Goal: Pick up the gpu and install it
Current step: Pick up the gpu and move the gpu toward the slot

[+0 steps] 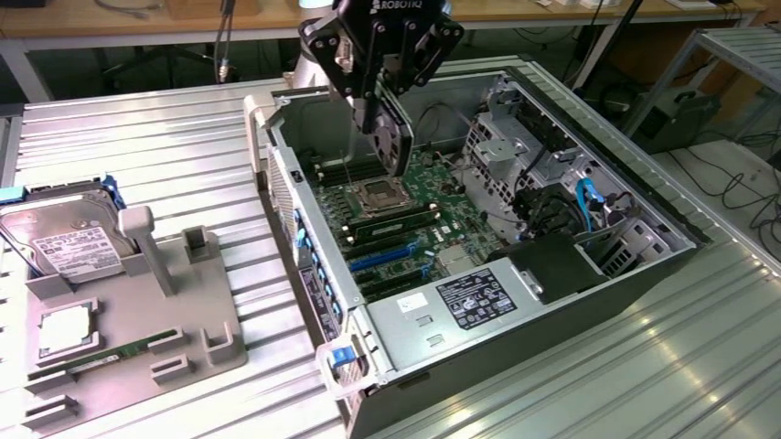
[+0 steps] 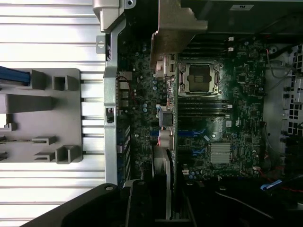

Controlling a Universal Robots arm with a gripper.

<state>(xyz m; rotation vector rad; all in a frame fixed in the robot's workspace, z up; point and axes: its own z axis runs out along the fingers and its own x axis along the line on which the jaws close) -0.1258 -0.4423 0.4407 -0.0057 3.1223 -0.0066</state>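
**Card in the air over the open case**

A ribbed metal table (image 1: 146, 137) carries the open case (image 1: 647, 206), which lies on its side with the board (image 1: 422, 215) facing up. The gripper (image 1: 380, 96) hangs over the case's far end, pinched narrow on the gpu (image 1: 394, 137). The card hangs on edge, clear of the board, roughly above the socket (image 1: 376, 194).

The blue slots (image 1: 384, 258) sit nearer the case's front, apart from where the card hangs. As I judge it, the danger is a descent off line: the card's lower edge could strike the socket or the RAM beside it, or the bracket (image 2: 175, 23) could catch the case wall. The card may be slightly tilted in the grip, though I can't be sure from here, and a tilt would jam it.

Blue cables (image 1: 586, 197) loop by the drive cage, away from the card. On the exterior view's left, a grey fixture (image 1: 183, 302) holds a drive (image 1: 68, 240) and a memory stick (image 1: 116, 352), well clear.
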